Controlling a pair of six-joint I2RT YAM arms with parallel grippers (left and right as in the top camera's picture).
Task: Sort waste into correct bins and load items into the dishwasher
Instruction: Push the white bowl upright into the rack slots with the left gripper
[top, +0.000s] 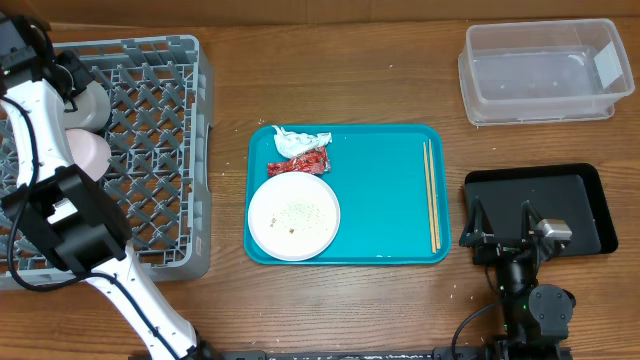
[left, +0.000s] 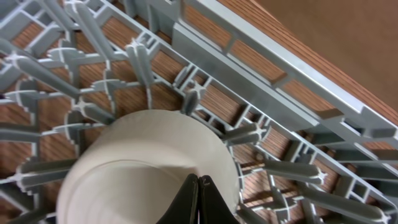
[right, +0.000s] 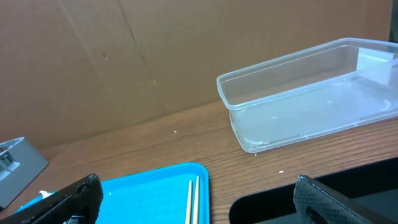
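The grey dishwasher rack (top: 150, 150) stands at the left. Two pale bowls (top: 92, 108) (top: 88, 150) sit at its left side. My left gripper (top: 78, 92) hangs over the upper one. In the left wrist view its fingertips (left: 199, 186) are closed on that bowl's rim. The teal tray (top: 390, 200) holds a crumpled napkin (top: 300, 141), a red wrapper (top: 298, 164), a white plate (top: 293, 216) with rice grains, and chopsticks (top: 431, 195). My right gripper (top: 505, 235) is open, over the black tray (top: 560, 200), with the chopsticks (right: 191, 202) ahead of it.
The clear plastic tub (top: 545, 70) stands at the back right, also seen in the right wrist view as the tub (right: 311, 106). A brown cardboard wall (right: 124, 62) rises behind the table. The rack's lattice pegs (left: 143, 62) stand up around the bowl.
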